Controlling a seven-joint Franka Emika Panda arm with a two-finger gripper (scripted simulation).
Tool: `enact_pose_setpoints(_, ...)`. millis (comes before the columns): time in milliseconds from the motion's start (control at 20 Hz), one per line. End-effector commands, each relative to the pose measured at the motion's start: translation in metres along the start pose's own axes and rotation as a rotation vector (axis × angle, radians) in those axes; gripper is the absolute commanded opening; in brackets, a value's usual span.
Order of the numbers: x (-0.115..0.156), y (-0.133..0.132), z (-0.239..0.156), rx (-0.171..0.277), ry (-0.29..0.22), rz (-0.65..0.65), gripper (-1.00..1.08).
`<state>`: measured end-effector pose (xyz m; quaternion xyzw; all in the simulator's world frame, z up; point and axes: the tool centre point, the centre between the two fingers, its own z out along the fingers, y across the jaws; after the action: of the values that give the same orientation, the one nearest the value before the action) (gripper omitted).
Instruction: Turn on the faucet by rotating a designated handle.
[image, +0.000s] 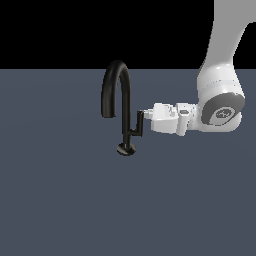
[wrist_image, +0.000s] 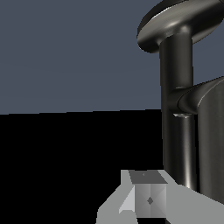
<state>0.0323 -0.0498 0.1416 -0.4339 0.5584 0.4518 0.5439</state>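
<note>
Here the faucet stands upright on the flat grey-blue worktop, resting on its small round base disc. Its thin stem rises from the disc and bends over into a tall arched spout, whose open end hangs down on the side of the stem toward the exterior view's left. The handle is on the opposite side of the stem: a short stub leaves the stem a little above the base disc and turns upward into a straight bar that runs parallel to the stem.

The white Franka arm reaches in from the faucet's far side, toward the exterior view's right, with its wrist held roughly level. The gripper points at the stem, and its tip meets the upper end of the handle bar. Whether the fingers are spread, closed, or gripping the bar cannot be told: in the exterior view they merge into one pale shape.

In the wrist view the faucet stem and base disc fill one side of the picture at close range, with the handle beside the stem. Both grey fingers are visible at the picture's edge.
</note>
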Motion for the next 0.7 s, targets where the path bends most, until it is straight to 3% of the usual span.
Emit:
enact_pose_setpoints(0,0.000,0.000,0.000,0.000,0.000,0.000,-1.00)
enact_pose_setpoints(650,-0.013,0.038,0.000,0.000,0.000,0.000,-1.00)
